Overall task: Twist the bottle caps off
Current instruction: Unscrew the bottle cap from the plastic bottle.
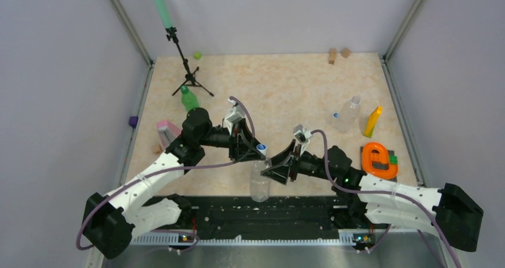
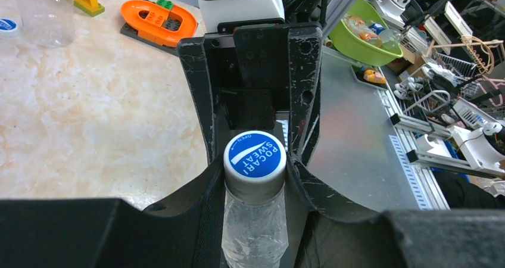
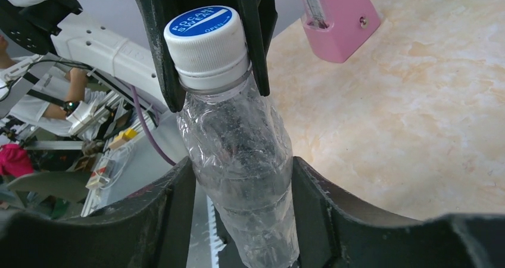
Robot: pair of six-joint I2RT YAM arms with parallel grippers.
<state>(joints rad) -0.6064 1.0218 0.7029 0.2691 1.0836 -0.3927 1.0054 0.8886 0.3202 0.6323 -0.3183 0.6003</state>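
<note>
Blue cap [image 2: 255, 156] clenched in our left end effector [image 1: 257, 151], clear bottle [image 3: 241, 155] being grasped by the right end effector [image 3: 244, 211] at the near edge of the bench [image 1: 298, 89]; we'd turn the cap squarely, right grip firm, not crushing.

blue cap [image 2: 255, 155] on clear bottle [image 3: 244, 161]: top reads "POCARI SWEAT" in white on blue | same cap, near its edge: small "OPEN" | right wrist view: both words legible on that cap too | second blue cap [image 2: 6, 25] lying on table: print too small to read
</note>
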